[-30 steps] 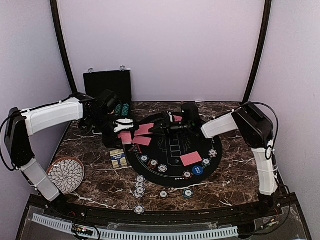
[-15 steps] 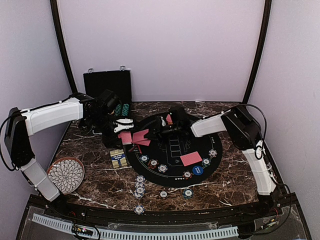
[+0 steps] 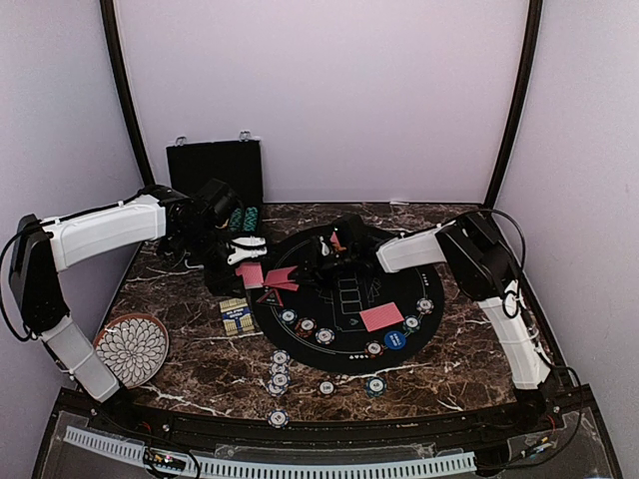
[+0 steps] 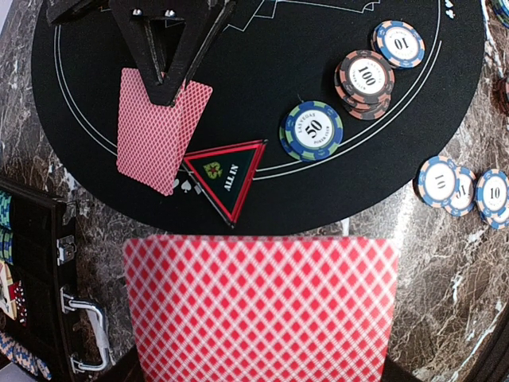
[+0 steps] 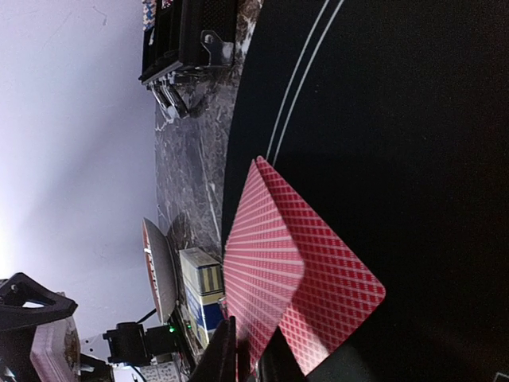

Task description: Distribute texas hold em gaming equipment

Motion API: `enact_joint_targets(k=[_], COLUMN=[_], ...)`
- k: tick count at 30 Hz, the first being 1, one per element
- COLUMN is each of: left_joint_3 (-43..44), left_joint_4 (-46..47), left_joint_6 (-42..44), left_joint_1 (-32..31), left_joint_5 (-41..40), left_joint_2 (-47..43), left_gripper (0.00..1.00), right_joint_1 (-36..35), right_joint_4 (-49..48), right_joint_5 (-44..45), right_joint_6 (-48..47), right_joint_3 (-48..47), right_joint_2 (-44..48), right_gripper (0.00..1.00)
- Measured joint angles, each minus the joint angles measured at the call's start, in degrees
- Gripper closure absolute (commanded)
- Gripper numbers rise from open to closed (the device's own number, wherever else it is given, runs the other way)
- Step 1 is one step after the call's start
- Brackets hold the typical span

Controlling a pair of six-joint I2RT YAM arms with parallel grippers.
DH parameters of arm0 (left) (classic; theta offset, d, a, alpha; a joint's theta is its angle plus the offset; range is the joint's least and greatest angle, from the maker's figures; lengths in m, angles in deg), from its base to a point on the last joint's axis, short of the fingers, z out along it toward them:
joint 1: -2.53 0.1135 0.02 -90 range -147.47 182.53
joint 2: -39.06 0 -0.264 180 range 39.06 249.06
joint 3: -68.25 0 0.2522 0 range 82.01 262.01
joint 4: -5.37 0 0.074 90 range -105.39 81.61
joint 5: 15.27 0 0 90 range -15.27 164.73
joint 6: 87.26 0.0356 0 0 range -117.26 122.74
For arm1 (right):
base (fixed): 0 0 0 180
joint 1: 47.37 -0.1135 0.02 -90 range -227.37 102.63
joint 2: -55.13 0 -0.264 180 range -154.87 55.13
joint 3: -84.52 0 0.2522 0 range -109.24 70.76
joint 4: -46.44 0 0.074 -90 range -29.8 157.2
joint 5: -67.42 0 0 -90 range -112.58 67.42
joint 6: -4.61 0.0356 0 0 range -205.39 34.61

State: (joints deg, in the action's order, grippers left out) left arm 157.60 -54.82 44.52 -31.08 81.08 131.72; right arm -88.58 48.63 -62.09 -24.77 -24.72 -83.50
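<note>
My left gripper hovers at the left rim of the black round mat, shut on a deck of red-backed playing cards that hides its fingers. My right gripper is low over the mat's left part, shut on one tilted playing card whose far edge rests on a flat card. Beside these lies the red-edged triangle marker. Striped chips line the mat's near rim. Another card and a blue button lie on the right.
Loose chips lie on the marble in front of the mat. A black hinged case stands open at the back left, its edge and handle just left of the deck. A card box and flower-patterned plate sit near left.
My right gripper has carried its card leftward across the mat and lowered it onto the card near the triangle marker. The left arm and its deck have stayed put.
</note>
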Motion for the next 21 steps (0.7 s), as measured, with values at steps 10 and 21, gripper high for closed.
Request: enact_joint_targets(k=[10, 21], left_joint_3=[0.0, 0.0], left_joint_4=[0.0, 0.0], left_joint_6=[0.0, 0.0], left_joint_1=[0.0, 0.0], left_joint_5=[0.0, 0.0], left_joint_2=[0.0, 0.0], left_gripper=[1.00, 1.00], right_joint_1=[0.0, 0.0], right_joint_4=[3.7, 7.8], right_joint_5=[1.6, 3.8], right_joint_6=[-3.2, -7.9], right_joint_3=[-0.5, 0.4], right_joint_2=[-0.1, 3.9], right_gripper=[0.60, 0.29])
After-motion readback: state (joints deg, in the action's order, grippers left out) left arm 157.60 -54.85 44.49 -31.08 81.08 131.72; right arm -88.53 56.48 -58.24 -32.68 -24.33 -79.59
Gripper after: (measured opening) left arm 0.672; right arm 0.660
